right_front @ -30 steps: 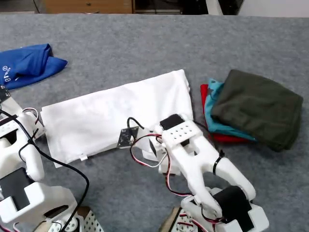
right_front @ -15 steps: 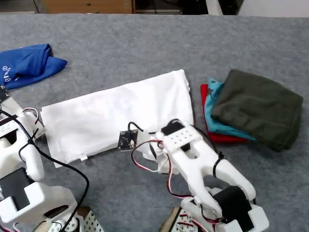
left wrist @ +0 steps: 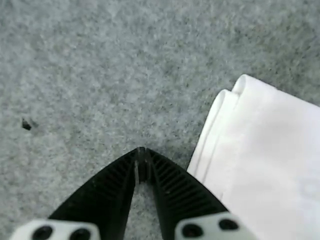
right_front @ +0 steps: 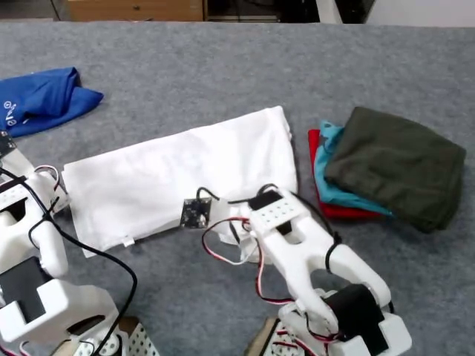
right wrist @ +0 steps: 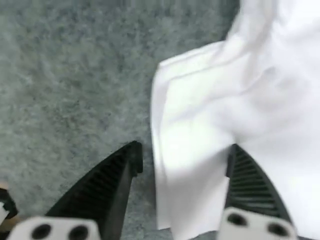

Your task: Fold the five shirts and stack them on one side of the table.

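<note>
Grey felt covers the bench point(right_front: 223, 74) from the near edge to the wooden cabinet point(right_front: 133, 9) behind it. Nearest, the right tool point(right wrist: 183, 149) is spread wide, its two fingers straddling the near hem of the white shirt point(right_front: 178, 178), where the cloth lies in loose layers. The left tool point(left wrist: 141, 152) is pressed together and holds nothing; its tip hangs over bare felt just beside the shirt's doubled end. The white shirt lies mid-bench as a long, partly folded band. Beyond it, toward the right side, the dark olive shirt point(right_front: 397, 163) sits folded on the teal shirt point(right_front: 330, 148) and the red shirt point(right_front: 315, 141). Far off at the left, the blue shirt point(right_front: 41, 100) lies crumpled, not yet folded.

The risk, as I judge it, is in the next pinch. If the right tool closes on only the top layer, lifting would peel the fold open. With the left end unheld, a pull could drag the whole band across the felt and bunch it. The loose wires point(right_front: 223, 245) near the wrist could also catch the hem.
</note>
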Controlling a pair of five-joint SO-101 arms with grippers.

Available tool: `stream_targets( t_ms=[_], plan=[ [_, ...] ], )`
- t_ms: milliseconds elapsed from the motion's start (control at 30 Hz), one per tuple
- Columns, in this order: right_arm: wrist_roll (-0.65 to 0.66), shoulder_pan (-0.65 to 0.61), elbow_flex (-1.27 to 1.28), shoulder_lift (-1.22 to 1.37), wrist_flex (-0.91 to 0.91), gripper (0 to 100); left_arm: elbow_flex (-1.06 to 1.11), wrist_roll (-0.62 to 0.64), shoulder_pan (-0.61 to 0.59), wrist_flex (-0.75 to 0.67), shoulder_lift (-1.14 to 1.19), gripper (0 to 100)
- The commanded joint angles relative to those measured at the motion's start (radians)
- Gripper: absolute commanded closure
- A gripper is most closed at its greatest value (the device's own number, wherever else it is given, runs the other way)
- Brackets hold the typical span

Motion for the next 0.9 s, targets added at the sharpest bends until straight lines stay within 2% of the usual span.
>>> stream_targets(
  t_ms=[0, 100, 233, 333, 567, 867],
  plan=[
    [0.002, -0.01, 0.007, 0.053, -0.015, 89.9, -0.043, -0.003, 0.002, -0.003, -0.004, 98],
    [0.002, -0.005, 0.004, 0.053, -0.02, 96.5, -0.043, -0.003, 0.002, -0.003, -0.004, 98],
    [0.002, 0.058, -0.024, 0.053, -0.032, 99.1, -0.043, -0.003, 0.002, -0.003, -0.004, 98],
    [0.002, 0.093, -0.074, 0.053, -0.014, 99.4, -0.043, -0.005, 0.002, -0.003, -0.004, 98],
    [0.011, 0.093, -0.326, 0.062, 0.181, 99.4, -0.043, -0.005, 0.002, -0.003, -0.004, 98],
    [0.097, 0.093, -0.588, 0.162, 0.287, 99.4, -0.043, -0.005, 0.002, -0.003, -0.004, 98]
  ],
)
